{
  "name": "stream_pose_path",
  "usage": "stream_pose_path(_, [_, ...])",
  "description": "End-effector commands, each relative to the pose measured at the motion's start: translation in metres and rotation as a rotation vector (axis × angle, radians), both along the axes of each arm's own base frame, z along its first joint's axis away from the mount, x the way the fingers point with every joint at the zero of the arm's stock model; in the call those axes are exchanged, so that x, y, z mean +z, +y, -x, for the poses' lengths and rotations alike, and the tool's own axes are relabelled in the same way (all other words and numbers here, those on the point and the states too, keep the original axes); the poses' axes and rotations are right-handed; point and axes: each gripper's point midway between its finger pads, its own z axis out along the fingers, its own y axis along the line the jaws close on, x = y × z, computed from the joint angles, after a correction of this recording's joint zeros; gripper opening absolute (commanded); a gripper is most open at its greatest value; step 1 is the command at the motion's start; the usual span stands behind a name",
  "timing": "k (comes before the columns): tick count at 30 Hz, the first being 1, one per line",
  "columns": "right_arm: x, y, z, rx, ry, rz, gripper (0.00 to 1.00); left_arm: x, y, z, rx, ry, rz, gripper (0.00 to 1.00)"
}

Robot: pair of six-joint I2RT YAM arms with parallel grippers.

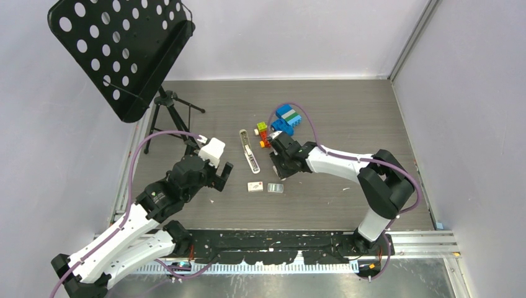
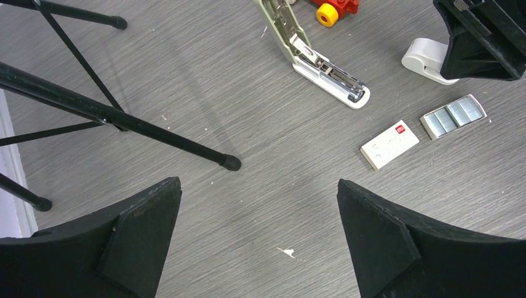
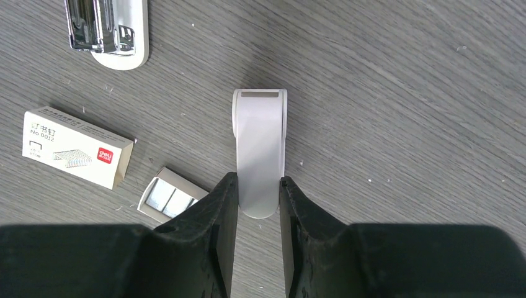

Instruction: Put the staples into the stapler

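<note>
The stapler (image 1: 249, 151) lies opened out flat on the grey table, its metal channel showing in the left wrist view (image 2: 316, 59) and its end in the right wrist view (image 3: 111, 28). The staples (image 1: 276, 188) are silvery strips in a small open tray (image 2: 453, 115) (image 3: 166, 200), beside the whitish box (image 1: 255, 185) (image 2: 389, 144) (image 3: 74, 146). My right gripper (image 1: 280, 162) (image 3: 258, 183) is shut on the small white claw-shaped piece (image 3: 259, 149) (image 2: 428, 59), low over the table right of the stapler. My left gripper (image 1: 220, 177) (image 2: 258, 181) is open and empty, left of the box.
Coloured toy blocks (image 1: 282, 121) lie just behind the right gripper. A black music stand (image 1: 124, 49) stands at the far left; its tripod legs (image 2: 93, 108) reach across the table near my left gripper.
</note>
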Motion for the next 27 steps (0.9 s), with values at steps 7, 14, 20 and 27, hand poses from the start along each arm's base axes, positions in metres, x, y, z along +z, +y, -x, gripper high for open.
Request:
stream_pose_path(7, [0.031,-0.009,-0.009,-0.019,-0.033,0.037,0.11,0.008,-0.002,-0.003,-0.007,-0.033,0.022,1.00])
stream_pose_path(14, [0.045,-0.038,-0.037,-0.097,-0.053,0.070,0.11,0.010,0.000,-0.002,-0.006,-0.041,0.029,1.00])
stream_pose_path(20, [0.039,-0.091,-0.067,-0.234,-0.030,0.095,0.12,0.011,0.000,-0.002,-0.006,-0.044,0.032,1.00])
stream_pose_path(27, [0.025,-0.149,-0.102,-0.405,0.012,0.085,0.15,0.010,0.000,-0.001,-0.005,-0.042,0.030,1.00])
